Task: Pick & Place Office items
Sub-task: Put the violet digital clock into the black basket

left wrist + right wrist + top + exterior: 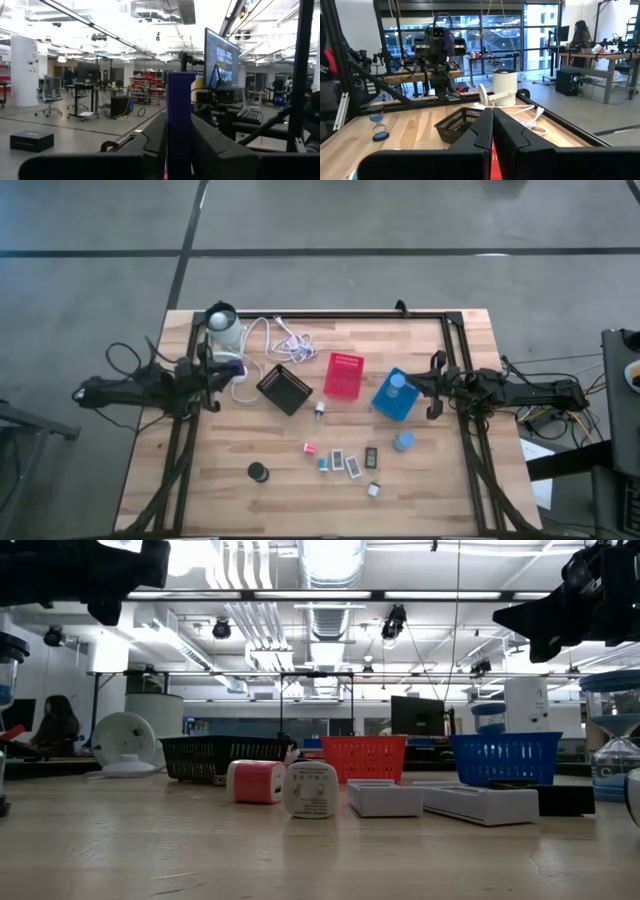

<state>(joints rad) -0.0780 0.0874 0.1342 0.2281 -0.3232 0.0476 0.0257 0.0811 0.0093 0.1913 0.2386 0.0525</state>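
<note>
My left gripper (180, 150) hovers over the table's left side beside the white lamp (224, 330), shut on a purple block (180, 110). My right gripper (492, 137) is shut and empty above the table's right side, by the blue bin (385, 402). Small office items sit on the wood near the front: a pink block (310, 448), a teal block (324, 464), white blocks (353, 463), a black block (371, 456), a black-capped hourglass (259, 471) and a pale-blue round piece (404, 442). Another pale-blue piece (397, 381) shows at the blue bin. My left gripper pinches the purple block's lower part (180, 137) between its two fingers (152, 145). The fingers reach about level toward the table's right side. The block stands upright, rising well above the fingers, lifted clear of the table.
A black mesh bin (285, 388), a red one (344, 375) and the blue one stand in a row across the table's middle. The lamp's white cable (285, 340) lies looped at the back. Bare wood lies at the front left.
</note>
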